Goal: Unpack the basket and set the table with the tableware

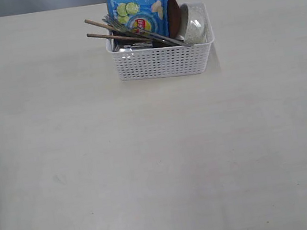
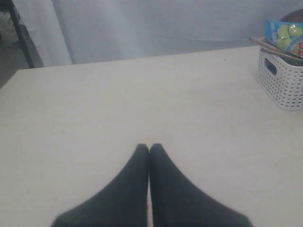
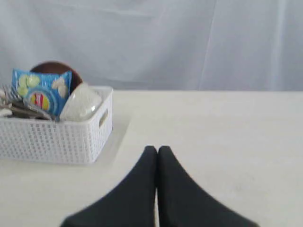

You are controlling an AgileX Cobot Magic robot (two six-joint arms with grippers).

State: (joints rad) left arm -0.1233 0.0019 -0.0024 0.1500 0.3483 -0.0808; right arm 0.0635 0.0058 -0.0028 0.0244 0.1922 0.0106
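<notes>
The white lattice basket stands at the far middle of the beige table. In it lean a brown plate, a white bowl, two wooden chopsticks and a steel fork, with a blue chip bag among them. The knife, cup and spoon are hidden. My left gripper is shut and empty over bare table, the basket well off to its side. My right gripper is shut too, empty, with the basket a short way off. Neither gripper shows in the exterior view.
A pale curtain hangs behind the table's far edge. A dark table or stand leg shows beyond the table's corner in the left wrist view. Wide bare tabletop lies in front of the basket.
</notes>
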